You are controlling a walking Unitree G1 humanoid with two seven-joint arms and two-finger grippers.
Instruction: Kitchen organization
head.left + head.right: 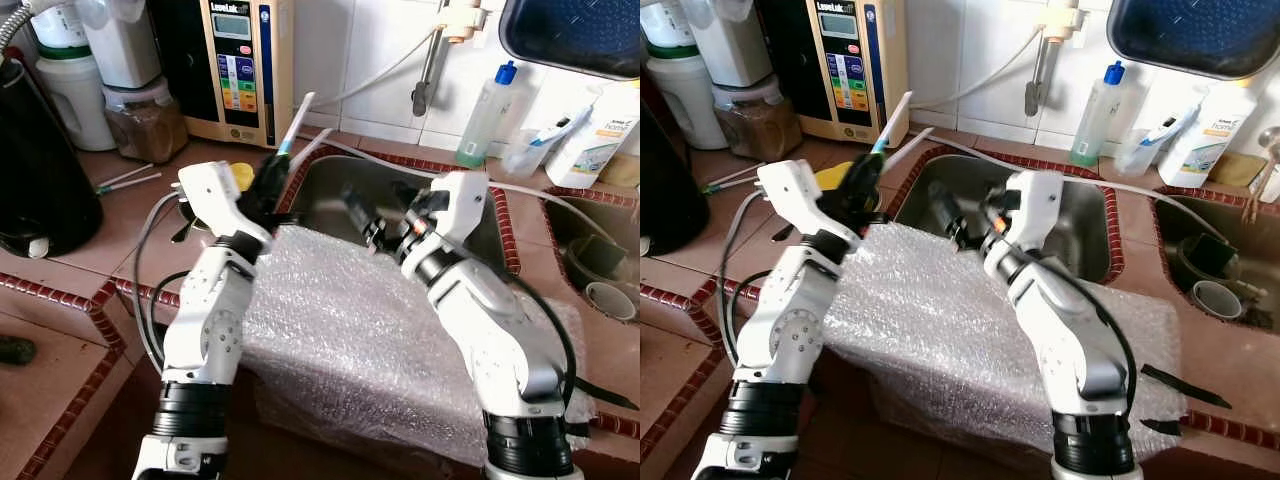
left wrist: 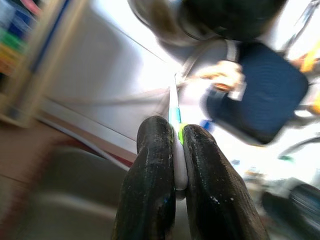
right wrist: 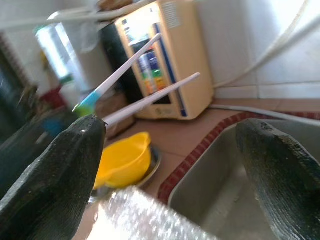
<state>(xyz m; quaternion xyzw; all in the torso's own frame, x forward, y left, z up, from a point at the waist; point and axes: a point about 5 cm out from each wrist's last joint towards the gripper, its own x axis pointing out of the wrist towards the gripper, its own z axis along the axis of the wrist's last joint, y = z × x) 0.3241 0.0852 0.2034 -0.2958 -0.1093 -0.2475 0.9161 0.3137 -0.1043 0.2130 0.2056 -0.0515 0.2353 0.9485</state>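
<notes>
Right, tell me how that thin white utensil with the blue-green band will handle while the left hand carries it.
The thin white utensil with the blue-green band looks stiff: it juts up at a slant from the left hand without sagging. Probably very light, being so slender. Pinched only near one end between the fingers, it could pivot or slip if knocked.

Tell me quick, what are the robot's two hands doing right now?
Left gripper: closed, pinching a white stick with a blue and green band.
Right gripper: open, holding nothing, above the sink.
</notes>
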